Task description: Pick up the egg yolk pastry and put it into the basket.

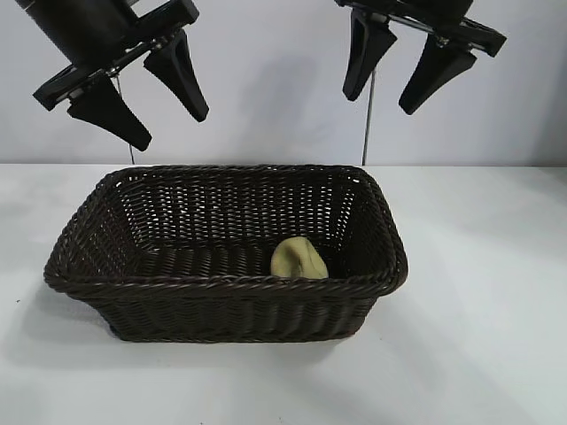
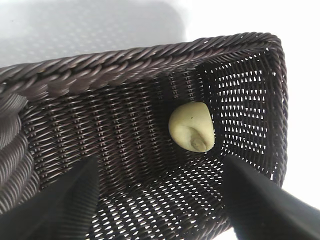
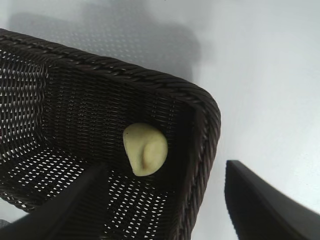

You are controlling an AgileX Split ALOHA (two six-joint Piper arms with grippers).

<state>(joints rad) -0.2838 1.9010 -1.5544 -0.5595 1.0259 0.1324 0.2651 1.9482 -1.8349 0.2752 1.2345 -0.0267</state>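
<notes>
The egg yolk pastry (image 1: 299,258) lay inside the basket (image 1: 221,283), a small pale yellow lump with a smooth matte skin and a soft fold pressed into one face. It rested on the woven floor just right of centre in the exterior view, tipped against the near wall close to the right-hand corner. The basket sat at the middle of the frame, large, rectangular and dark brown, its open-weave sides sloping outward to a braided rim. From my left wrist I saw the pastry (image 2: 192,126) near the basket's (image 2: 115,62) end wall; from my right wrist, the pastry (image 3: 145,149) lay tucked by a rounded corner of the basket (image 3: 165,82).
</notes>
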